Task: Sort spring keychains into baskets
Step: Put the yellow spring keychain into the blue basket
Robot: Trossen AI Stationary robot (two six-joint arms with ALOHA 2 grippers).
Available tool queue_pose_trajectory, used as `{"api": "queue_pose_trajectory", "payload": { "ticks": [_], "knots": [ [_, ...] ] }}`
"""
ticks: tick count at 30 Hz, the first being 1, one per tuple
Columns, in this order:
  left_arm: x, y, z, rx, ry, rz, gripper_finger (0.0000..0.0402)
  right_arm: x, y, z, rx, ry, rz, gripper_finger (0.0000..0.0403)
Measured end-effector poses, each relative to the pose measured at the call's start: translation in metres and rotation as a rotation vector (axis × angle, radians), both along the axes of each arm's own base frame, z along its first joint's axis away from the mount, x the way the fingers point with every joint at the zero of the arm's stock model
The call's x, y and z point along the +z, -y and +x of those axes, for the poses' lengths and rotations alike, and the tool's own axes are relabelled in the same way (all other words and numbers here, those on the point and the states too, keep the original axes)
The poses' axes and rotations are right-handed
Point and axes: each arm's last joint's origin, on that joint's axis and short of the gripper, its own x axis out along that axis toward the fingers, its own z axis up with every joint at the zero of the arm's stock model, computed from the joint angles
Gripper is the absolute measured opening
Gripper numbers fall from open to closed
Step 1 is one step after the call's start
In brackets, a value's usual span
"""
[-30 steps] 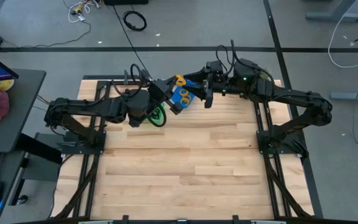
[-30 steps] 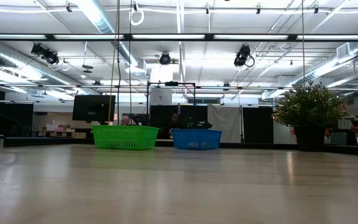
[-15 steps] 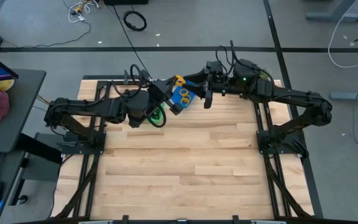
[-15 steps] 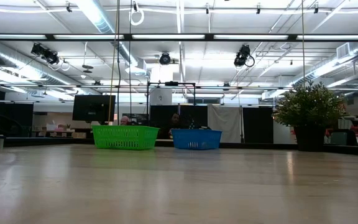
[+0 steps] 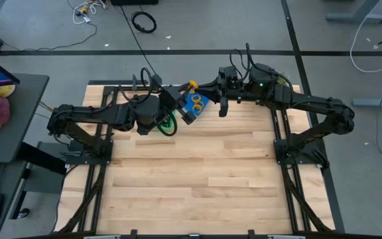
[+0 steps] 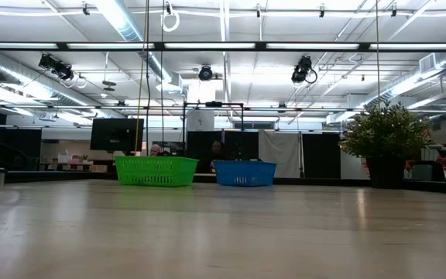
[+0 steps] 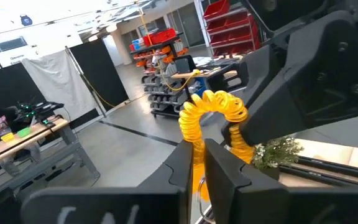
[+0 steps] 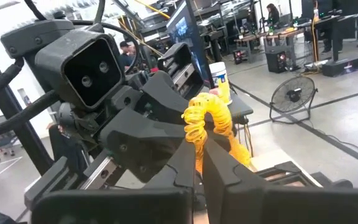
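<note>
An orange spring keychain (image 5: pixel 191 85) hangs in the air at the table's far side, above the blue basket (image 5: pixel 196 104). My left gripper (image 5: pixel 185 89) comes at it from the left and my right gripper (image 5: pixel 198 85) from the right; both are shut on it. The blue basket holds orange keychains (image 5: pixel 197 100). Beside it, the green basket (image 5: pixel 168 123) is partly hidden under my left arm and holds a dark ring. The low view shows the green basket (image 6: pixel 156 170) and the blue basket (image 6: pixel 245 173) standing at the far edge, with no gripper in sight. My left gripper pinches one leg of the keychain's coil (image 7: pixel 195 155) between its two fingers, and the loop (image 7: pixel 213 107) stands up beyond the fingertips. The keychain is clear of the baskets. My right gripper pinches the coil (image 8: pixel 197 138) on the loop's other side between its two fingers, coming level from the table's right. The loop (image 8: pixel 209 115) arches past its fingertips toward my left gripper.
The near half of the wooden table (image 5: pixel 191 179) is bare. A potted plant (image 6: pixel 385 147) stands at the far right. A black cable coil (image 5: pixel 144 22) lies on the floor behind the table, and a side desk (image 5: pixel 5 113) stands to the left.
My right gripper has shut on the orange keychain that my left gripper holds up above the blue basket. Neither arm has shifted noticeably, and the keychain stays where it was.
</note>
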Motion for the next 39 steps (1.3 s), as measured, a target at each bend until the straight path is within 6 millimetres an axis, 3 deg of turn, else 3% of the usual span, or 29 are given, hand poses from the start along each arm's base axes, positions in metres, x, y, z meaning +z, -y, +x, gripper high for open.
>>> {"api": "queue_pose_trajectory", "payload": {
  "ticks": [8, 14, 22, 32, 35, 39],
  "knots": [
    [0.0, 0.008, -0.002, 0.036, -0.063, 0.059, 0.0074, -0.001, 0.0, -0.001, -0.001, -0.018, 0.01, 0.0002],
    [0.0, 0.023, -0.005, 0.066, -0.137, 0.123, 0.0095, 0.006, -0.001, -0.018, -0.063, -0.045, -0.019, 0.0001],
    [0.003, 0.037, -0.014, 0.129, -0.183, 0.159, 0.0106, 0.015, -0.003, -0.057, -0.108, -0.112, -0.021, 0.0],
    [0.021, 0.042, -0.043, 0.146, -0.11, 0.109, 0.0106, 0.022, -0.019, -0.121, -0.124, -0.22, -0.001, 0.0],
    [0.023, 0.037, -0.046, 0.161, -0.077, 0.08, 0.0106, 0.023, -0.019, -0.122, -0.156, -0.21, -0.005, 0.0],
    [0.022, 0.029, -0.044, 0.198, -0.065, 0.068, 0.0106, 0.017, -0.011, -0.104, -0.21, -0.238, -0.005, 0.0]
  ]
}}
